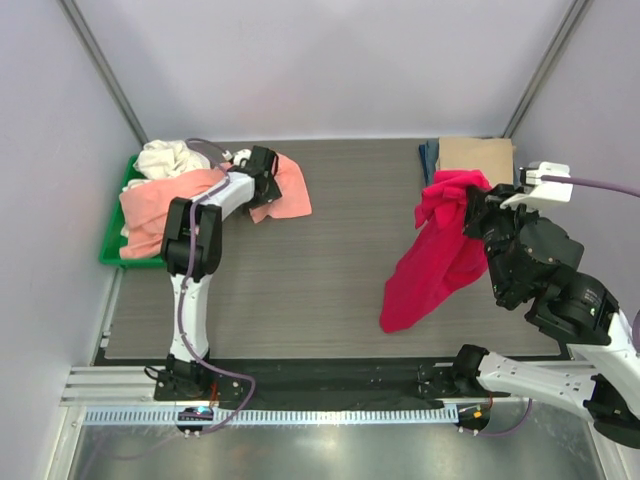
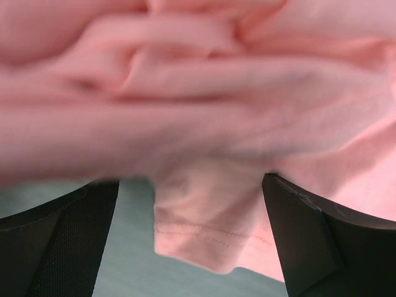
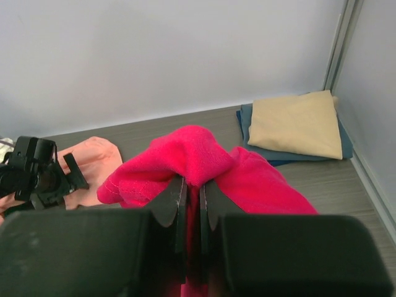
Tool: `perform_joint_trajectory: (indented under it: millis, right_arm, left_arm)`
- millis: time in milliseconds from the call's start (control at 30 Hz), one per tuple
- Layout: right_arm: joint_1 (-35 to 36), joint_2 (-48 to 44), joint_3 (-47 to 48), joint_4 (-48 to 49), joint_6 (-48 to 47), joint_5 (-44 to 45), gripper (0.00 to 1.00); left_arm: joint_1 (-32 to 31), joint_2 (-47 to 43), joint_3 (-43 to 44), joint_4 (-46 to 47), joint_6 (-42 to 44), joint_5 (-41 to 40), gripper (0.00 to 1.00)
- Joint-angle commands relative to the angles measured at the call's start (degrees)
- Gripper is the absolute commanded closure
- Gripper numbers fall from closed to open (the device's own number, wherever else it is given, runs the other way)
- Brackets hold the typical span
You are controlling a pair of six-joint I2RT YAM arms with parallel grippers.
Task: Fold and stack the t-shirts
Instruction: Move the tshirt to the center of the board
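Observation:
My right gripper [image 1: 478, 200] is shut on the crimson-red t-shirt [image 1: 430, 265] and holds it up over the right of the table, the cloth hanging down. In the right wrist view the shut gripper [image 3: 193, 185] pinches a bunched fold of the red shirt [image 3: 247, 179]. My left gripper [image 1: 262, 165] is open at the back left, over the salmon-pink t-shirt [image 1: 285, 190]. In the left wrist view its fingers [image 2: 62, 241] stand wide apart, and the pink cloth [image 2: 204, 124] fills the view above and between them.
A green tray [image 1: 110, 250] at the back left holds a white shirt [image 1: 165, 158] and part of the salmon one. A folded tan shirt [image 1: 475, 155] lies on a navy one [image 1: 430, 158] at the back right corner. Grey walls close in on three sides.

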Motion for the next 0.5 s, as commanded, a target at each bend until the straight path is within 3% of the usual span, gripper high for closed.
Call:
perform_joint_trajectory:
  millis: [0, 33, 67, 100, 167, 233, 367, 467]
  right_arm:
    - [0.2, 0.4, -0.2, 2.3, -0.9, 2.3, 0.92]
    - [0.2, 0.8, -0.2, 2.4, -0.9, 2.3, 0.92]
    - [0.2, 1.0, -0.3, 2.4, -0.9, 2.3, 0.92]
    - [0.2, 0.9, -0.6, 2.4, -1.0, 2.2, 0.92]
    - [0.2, 0.9, -0.8, 2.3, -0.7, 2.0, 0.92]
    - [0.2, 0.6, -1.3, 2.2, -0.3, 1.9, 0.92]
    - [0.2, 1.1, -2.3, 2.2, 1.4, 0.6, 0.92]
    - [0.2, 1.8, -2.3, 2.3, 2.6, -0.8, 0.92]
  left_arm:
    - [1.5, 6.5, 8.6, 0.6, -0.3, -3.7, 0.03]
    - [1.8, 9.4, 10.7, -0.1, -0.1, -2.6, 0.15]
    - [2.3, 10.7, 12.4, -0.2, 0.6, -1.5, 0.33]
    - [3.3, 11.7, 16.8, -0.6, 1.2, -0.7, 0.68]
    - [4.0, 13.3, 21.7, -5.4, 2.2, -1.4, 1.0]
    - [4.9, 10.9, 24.6, -8.8, 3.7, -3.2, 1.0]
    - [8.2, -8.9, 15.7, -4.6, 6.0, -6.7, 1.0]
    - [12.0, -17.1, 12.5, -3.5, 7.6, -7.4, 1.0]
